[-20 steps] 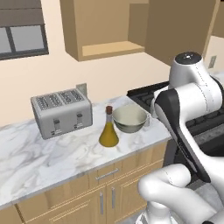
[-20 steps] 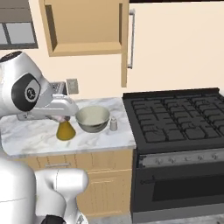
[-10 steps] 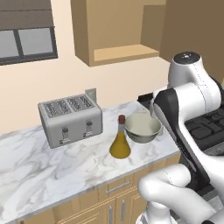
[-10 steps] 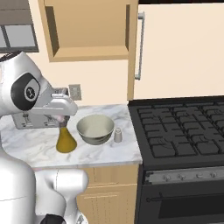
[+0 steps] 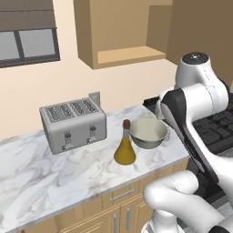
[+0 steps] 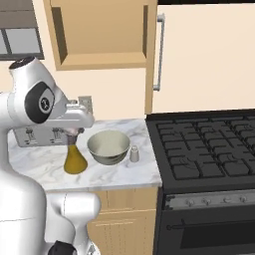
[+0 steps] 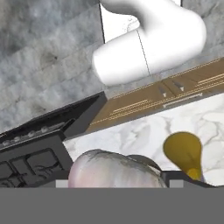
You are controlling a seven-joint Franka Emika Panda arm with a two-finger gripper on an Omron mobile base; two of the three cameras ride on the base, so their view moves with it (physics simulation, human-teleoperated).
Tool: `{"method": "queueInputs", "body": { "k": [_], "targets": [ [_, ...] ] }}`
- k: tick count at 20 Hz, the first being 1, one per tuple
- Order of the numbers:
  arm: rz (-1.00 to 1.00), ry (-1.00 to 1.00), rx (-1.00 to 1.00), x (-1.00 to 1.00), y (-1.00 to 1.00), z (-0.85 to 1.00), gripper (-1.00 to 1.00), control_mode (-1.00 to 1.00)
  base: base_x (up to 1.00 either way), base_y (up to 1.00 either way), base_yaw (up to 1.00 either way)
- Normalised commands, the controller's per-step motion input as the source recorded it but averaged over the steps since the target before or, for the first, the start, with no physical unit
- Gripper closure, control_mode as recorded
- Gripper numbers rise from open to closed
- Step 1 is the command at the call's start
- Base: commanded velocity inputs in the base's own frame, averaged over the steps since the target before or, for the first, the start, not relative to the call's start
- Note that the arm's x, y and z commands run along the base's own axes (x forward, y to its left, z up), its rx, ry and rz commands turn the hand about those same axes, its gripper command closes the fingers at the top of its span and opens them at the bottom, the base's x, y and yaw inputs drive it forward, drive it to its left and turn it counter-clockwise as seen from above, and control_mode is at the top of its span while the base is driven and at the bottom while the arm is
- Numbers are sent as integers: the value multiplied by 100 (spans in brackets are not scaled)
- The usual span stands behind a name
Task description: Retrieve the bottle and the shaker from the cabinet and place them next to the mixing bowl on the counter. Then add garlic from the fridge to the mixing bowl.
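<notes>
A pale garlic bulb is pinched in the hand, its fingertips hidden behind it. Below sit the mixing bowl, partly covered, and the bottle on the table; the shaker stands beyond.

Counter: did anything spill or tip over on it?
Nothing stands out. The bottle, bowl and shaker stand upright and close together on the counter, the toaster sits level, and no oil is spilled. The gripper grips a garlic bulb.
</notes>
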Motion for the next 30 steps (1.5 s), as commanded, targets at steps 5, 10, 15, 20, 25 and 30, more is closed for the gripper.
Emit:
{"method": "queueInputs", "body": {
  "k": [5, 10, 15, 20, 25, 30],
  "targets": [
    [25, 0, 12, 85, -27, -15, 100, -100, 0, 0, 0],
    [29, 5, 5, 62, -7, -21, 100, -100, 0, 0, 0],
    [32, 22, 0, 65, 0, -39, 100, -100, 0, 0, 0],
    [32, 11, 0, 70, -7, -34, 100, -100, 0, 0, 0],
    [20, 0, -10, 57, 0, -50, 100, -100, 0, 0, 0],
    [19, -7, -8, 54, -1, -49, 100, -100, 0, 0, 0]
  ]
}}
